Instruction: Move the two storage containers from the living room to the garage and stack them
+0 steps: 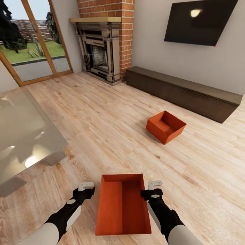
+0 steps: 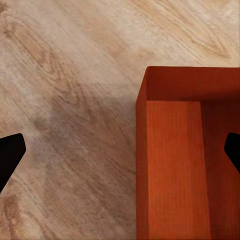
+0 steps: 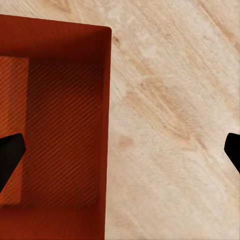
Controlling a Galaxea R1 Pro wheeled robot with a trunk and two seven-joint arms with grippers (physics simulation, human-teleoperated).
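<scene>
One orange-red storage container (image 1: 122,204) lies on the light wood-plank floor right in front of me, between my two arms. My left gripper (image 1: 86,186) is open at its left side; in the left wrist view the container (image 2: 185,160) has its left wall between the wide-apart left gripper (image 2: 120,155) fingertips, untouched. My right gripper (image 1: 154,184) is open at the right side; in the right wrist view the container (image 3: 55,125) has its right wall between the right gripper (image 3: 120,155) fingertips. The second storage container (image 1: 165,126) sits farther off, to the right, near the cabinet.
This is the living room. A glass-topped table (image 1: 27,136) stands close on my left. A long dark low cabinet (image 1: 183,90) runs along the far wall under a TV (image 1: 200,20). A brick fireplace (image 1: 102,51) and glazed doors (image 1: 34,51) are at the back.
</scene>
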